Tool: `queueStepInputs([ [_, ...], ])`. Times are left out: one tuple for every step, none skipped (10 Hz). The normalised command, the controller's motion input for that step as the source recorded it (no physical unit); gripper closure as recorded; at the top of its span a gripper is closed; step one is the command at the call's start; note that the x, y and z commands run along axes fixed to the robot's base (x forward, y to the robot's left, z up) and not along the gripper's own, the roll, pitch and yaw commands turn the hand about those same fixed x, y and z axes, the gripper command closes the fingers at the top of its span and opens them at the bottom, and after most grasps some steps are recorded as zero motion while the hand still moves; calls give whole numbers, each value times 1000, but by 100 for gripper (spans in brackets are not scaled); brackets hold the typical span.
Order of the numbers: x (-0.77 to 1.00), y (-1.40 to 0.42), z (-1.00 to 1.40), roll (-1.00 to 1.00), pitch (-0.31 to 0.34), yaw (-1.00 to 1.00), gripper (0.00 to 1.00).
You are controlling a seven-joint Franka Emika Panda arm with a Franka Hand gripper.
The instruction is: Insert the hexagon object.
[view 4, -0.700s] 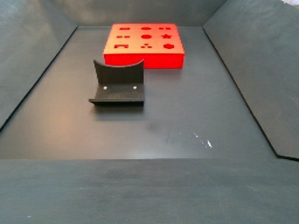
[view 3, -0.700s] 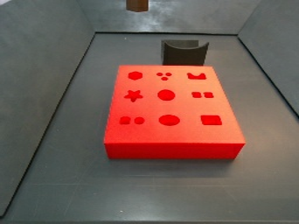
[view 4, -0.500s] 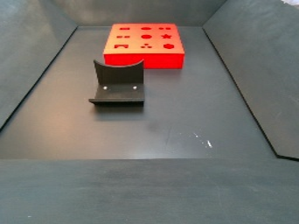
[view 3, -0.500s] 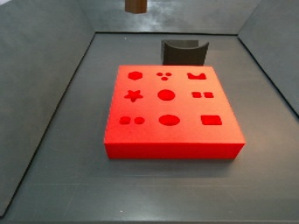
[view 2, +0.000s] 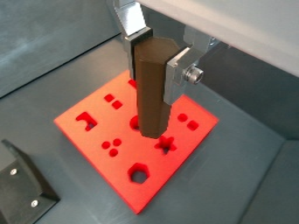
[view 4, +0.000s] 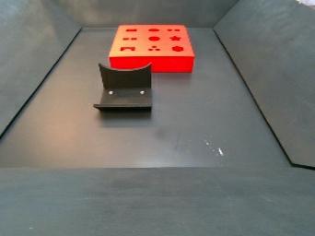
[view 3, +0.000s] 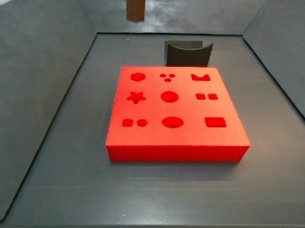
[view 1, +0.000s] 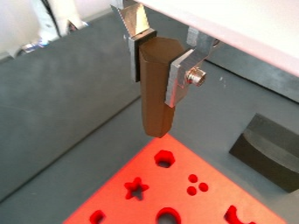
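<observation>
My gripper (view 1: 156, 74) is shut on the hexagon object (view 1: 156, 87), a long dark reddish-brown peg held upright between the silver fingers (view 1: 177, 80). It hangs well above the flat red block (view 1: 128, 206) with shaped holes. A hexagonal hole (view 1: 165, 157) lies just beyond the peg's lower end. The gripper (view 2: 156, 66), peg (view 2: 152, 96) and block (view 2: 187, 144) show in both wrist views. In a side view only the peg's lower end (view 3: 136, 9) shows, at the top edge, beyond the block's (view 3: 191, 109) far side. The gripper is out of the side view that looks over the fixture.
The dark fixture (view 4: 123, 88) with its curved back stands on the grey floor a short way from the red block (view 4: 154, 63), also seen in a side view (view 3: 188, 52) and both wrist views (view 1: 271, 150) (view 2: 17, 188). Grey walls enclose the floor.
The peg's lower end has come down a little and shifted slightly left at the top of the side view. The block and fixture have not moved.
</observation>
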Motion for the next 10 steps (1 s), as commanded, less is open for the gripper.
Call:
queueStepInputs([
  [0,409,-463,-91,-307,-23,100],
  [0,214,-466,-3,-319,0,100],
  [0,169,-337,9,-237,0,100],
  [109,94,-320,13,-104,0,100],
  [206,51,-406,17,-10,0,100],
  [183,0,-300,41,0,0,100],
  [249,0,-411,69,80,-17,100],
  [197,0,-409,64,20,-29,100],
  [0,0,-366,99,-66,0,100],
  [-37,0,-400,116,-149,0,100],
])
